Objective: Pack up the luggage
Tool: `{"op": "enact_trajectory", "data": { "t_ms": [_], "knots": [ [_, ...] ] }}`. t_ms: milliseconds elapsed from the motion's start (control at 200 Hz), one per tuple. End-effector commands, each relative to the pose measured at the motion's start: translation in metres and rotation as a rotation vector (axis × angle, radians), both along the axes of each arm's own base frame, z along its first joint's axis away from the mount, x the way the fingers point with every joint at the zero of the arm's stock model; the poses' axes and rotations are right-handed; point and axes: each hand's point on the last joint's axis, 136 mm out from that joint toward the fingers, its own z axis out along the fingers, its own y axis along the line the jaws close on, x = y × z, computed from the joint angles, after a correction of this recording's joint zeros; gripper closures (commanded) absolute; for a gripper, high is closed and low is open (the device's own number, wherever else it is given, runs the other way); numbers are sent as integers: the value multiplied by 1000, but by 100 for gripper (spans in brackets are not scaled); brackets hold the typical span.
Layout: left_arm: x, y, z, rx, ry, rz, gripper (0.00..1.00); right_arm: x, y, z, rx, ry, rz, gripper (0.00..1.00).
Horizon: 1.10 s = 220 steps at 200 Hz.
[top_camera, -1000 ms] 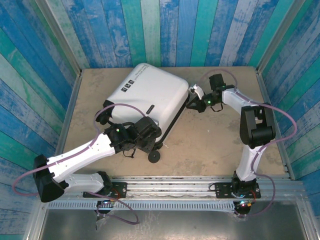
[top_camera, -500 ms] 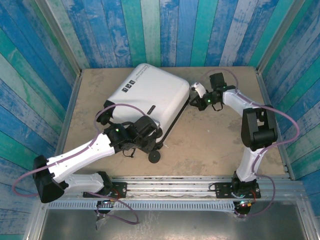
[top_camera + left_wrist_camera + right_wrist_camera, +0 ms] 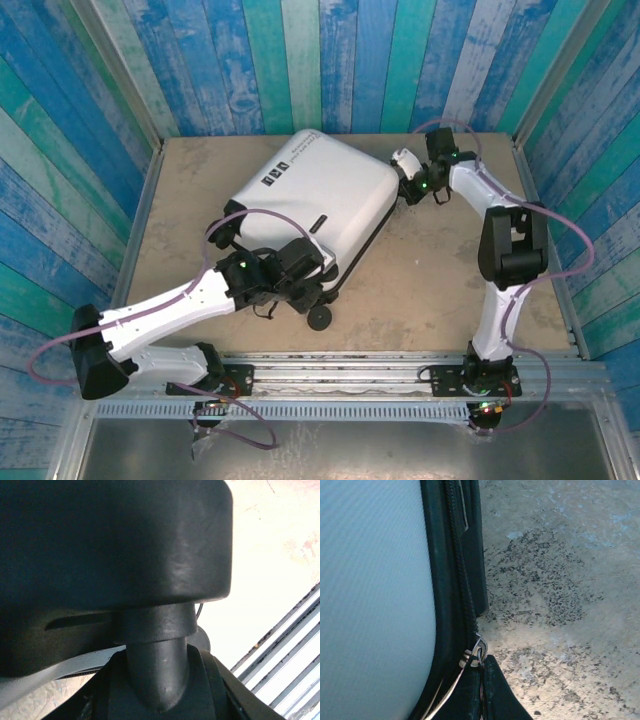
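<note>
Left gripper (image 3: 303,272) sat closest to the arm bases, pushed up against the near corner of the large white hard-shell suitcase (image 3: 310,195), just above a small black caster wheel (image 3: 320,319). From its own wrist camera I saw a bulky black rounded part on a short stem (image 3: 150,645), most likely a wheel housing. That gripper was most likely clamped on it.

The suitcase lay flat and skewed across the sandy-coloured table (image 3: 440,280), lid side up, with small black labels (image 3: 272,175) towards its far left edge. Its two halves were together, so whatever was inside was hidden from me; I could not say what had been packed.

At the far right corner, the right gripper (image 3: 482,695) was pressed together, pinching the small silver metal zipper pull (image 3: 474,656) where the black zipper track (image 3: 462,580) ran along the pale shell.

To my eye the job was in its closing stage: the case was shut and the zip was in hand. How much of the track was already fastened I could not make out. What seemed left was drawing the pull along the remaining seam and letting go.
</note>
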Motion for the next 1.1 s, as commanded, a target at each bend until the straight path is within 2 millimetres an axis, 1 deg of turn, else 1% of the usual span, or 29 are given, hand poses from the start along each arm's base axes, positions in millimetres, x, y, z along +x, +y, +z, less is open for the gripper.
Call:
{"op": "enact_trajectory", "data": {
  "t_ms": [0, 70, 125, 185, 280, 376, 456, 586, 741, 811, 821, 836, 871, 886, 906, 921, 946, 961, 991, 997, 1002, 1032, 1047, 1057, 1067, 1097],
  "knots": [
    [-36, -26, 11, -24, 11, -324, 100, 46, -36, 9, -122, -150, -32, 100],
    [-41, -29, 13, -25, -12, -376, 100, 52, -36, 6, -124, -160, -1, 100],
    [-44, -29, 16, -32, -26, -409, 100, 56, -33, 7, -89, -164, 23, 100],
    [-44, -28, 18, -31, -48, -427, 100, 62, -30, 10, -45, -171, 42, 100],
    [-43, -26, 17, -8, -72, -461, 100, 65, -20, 11, 37, -167, 87, 100],
    [-42, -27, 10, 24, -83, -504, 100, 70, -10, 9, 75, -170, 119, 100],
    [-41, -30, 6, 35, -95, -537, 100, 73, -5, 5, 74, -168, 136, 100],
    [-39, -35, 0, 60, -113, -583, 100, 77, 11, 3, 85, -167, 162, 100],
    [-34, -41, -6, 84, -130, -614, 100, 81, 36, 7, 121, -162, 167, 100],
    [-33, -42, -6, 84, -140, -619, 100, 84, 44, 9, 140, -150, 148, 100],
    [-33, -42, -6, 84, -144, -617, 100, 85, 45, 9, 143, -148, 146, 100],
    [-31, -43, -13, 105, -134, -615, 100, 85, 46, 10, 147, -145, 141, 100],
    [-24, -42, -14, 123, -156, -593, 100, 87, 49, 12, 160, -139, 126, 98],
    [-20, -42, -13, 130, -174, -573, 99, 87, 49, 13, 163, -137, 121, 96],
    [-12, -41, -12, 144, -199, -538, 87, 88, 48, 14, 169, -132, 108, 91],
    [-7, -40, -10, 152, -218, -511, 76, 89, 48, 14, 173, -128, 97, 86],
    [0, -39, -5, 153, -249, -467, 53, 91, 47, 16, 176, -122, 68, 77],
    [5, -37, -3, 158, -264, -440, 44, 93, 46, 16, 176, -116, 51, 72],
    [14, -32, 3, 172, -297, -377, 36, 95, 44, 20, 177, -111, 21, 62],
    [15, -32, 4, 172, -301, -367, 35, 96, 43, 20, 176, -107, 10, 59],
    [17, -31, 5, 173, -306, -357, 34, 96, 43, 20, 176, -107, 10, 59],
    [23, -29, 10, 170, -328, -304, 30, 97, 40, 23, 173, -101, -17, 52],
    [26, -28, 12, 169, -335, -277, 27, 98, 37, 24, 170, -98, -32, 50],
    [26, -26, 20, 149, -349, -262, 25, 99, 36, 26, 169, -96, -43, 49],
    [27, -25, 24, 140, -357, -251, 24, 100, 34, 27, 167, -95, -53, 49],
    [29, -22, 30, 124, -372, -218, 20, 103, 30, 31, 167, -94, -83, 48]
  ]
}}
